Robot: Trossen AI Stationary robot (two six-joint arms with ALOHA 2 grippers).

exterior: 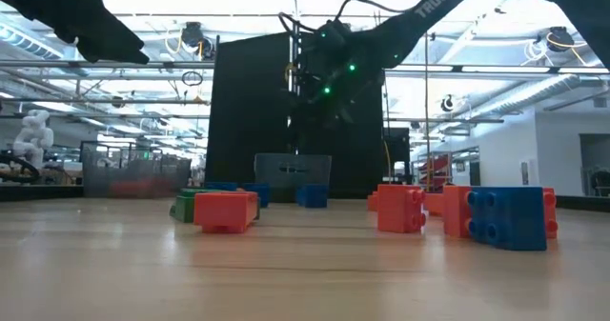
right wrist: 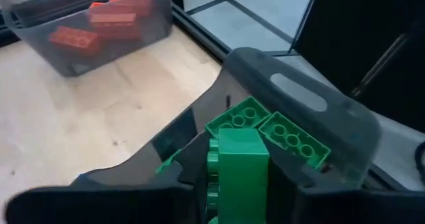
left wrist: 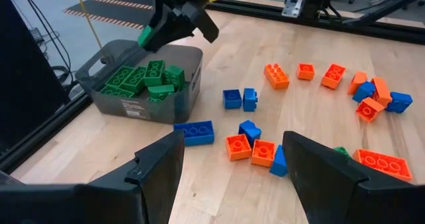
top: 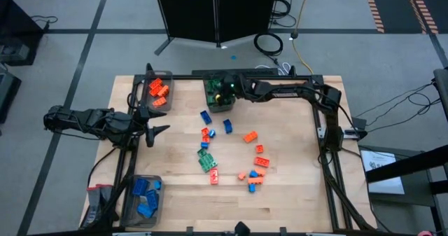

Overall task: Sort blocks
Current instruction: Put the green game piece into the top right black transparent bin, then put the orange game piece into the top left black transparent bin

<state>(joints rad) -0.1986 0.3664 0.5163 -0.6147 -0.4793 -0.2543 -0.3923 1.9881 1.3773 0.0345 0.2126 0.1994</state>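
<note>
Loose orange, blue and green blocks [top: 231, 155] lie scattered on the middle of the wooden table. My right gripper [right wrist: 236, 177] hangs over the grey bin [top: 218, 96] at the far edge, shut on a green block [right wrist: 238, 159]. Several green blocks [left wrist: 143, 78] lie inside that bin. My left gripper [left wrist: 232, 144] stands open at the table's left side, above the table, with nothing between its fingers. It points across the table at the scattered blocks. My right gripper pinches the green block by its two opposite sides [right wrist: 219, 164] between its two fingers. The fingers slant downward from the table's right. The block is lifted clear, just above the grey bin's open top, and one end [left wrist: 145, 35] sticks out past the fingertips.
A grey bin [top: 159, 92] with orange blocks stands at the far left. A grey bin [top: 143, 197] with blue blocks stands at the near left corner. A black metal frame [top: 329, 124] runs around the table's edges.
</note>
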